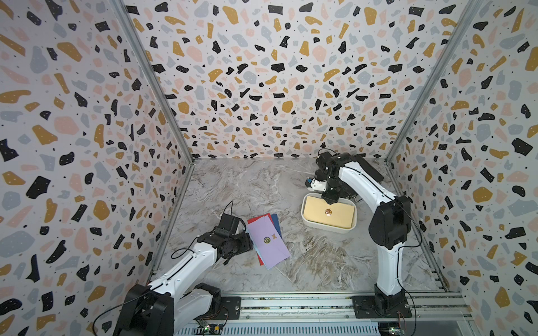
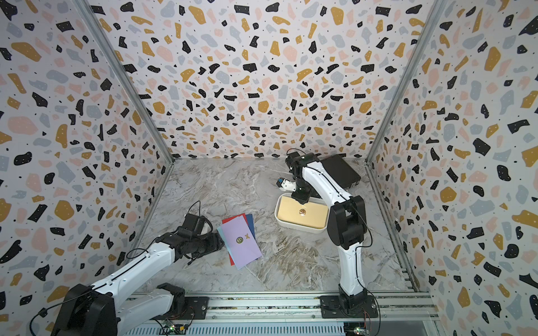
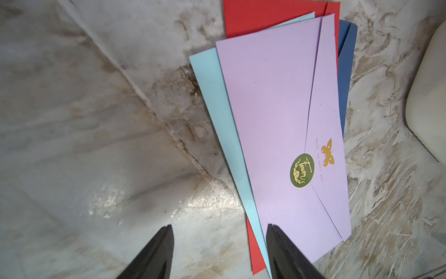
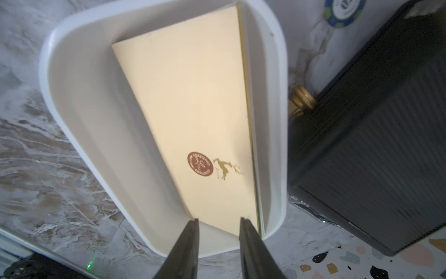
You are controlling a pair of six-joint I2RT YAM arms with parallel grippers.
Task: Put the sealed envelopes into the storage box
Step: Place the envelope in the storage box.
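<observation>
Marble tabletop [image 1: 320, 261]: cream envelope [image 1: 316, 211] lies flat inside the white storage box [image 1: 304, 216].
My right gripper [image 4: 218, 221]: fingers parted over the envelope's end, holding nothing.
My left gripper [image 3: 218, 225]: fingers apart, empty, beside lilac-topped envelope stack [image 3: 277, 120].
Beside box: black case [image 4: 374, 145].

More than five envelopes are in view. Four form one stack: lilac envelope [image 3: 277, 108], light blue envelope [image 3: 212, 96], red envelope [image 3: 265, 17] and navy envelope [image 3: 346, 72]. One cream envelope [image 4: 193, 96] lies on others in the single white storage box [image 4: 79, 108]. There are two round seals, a green seal [image 3: 302, 170] and a brown seal [image 4: 200, 164]. There is also one black case [image 4: 374, 132], one poker chip [image 4: 342, 9], and two arms, the left arm [image 1: 189, 261] and the right arm [image 1: 387, 253].
</observation>
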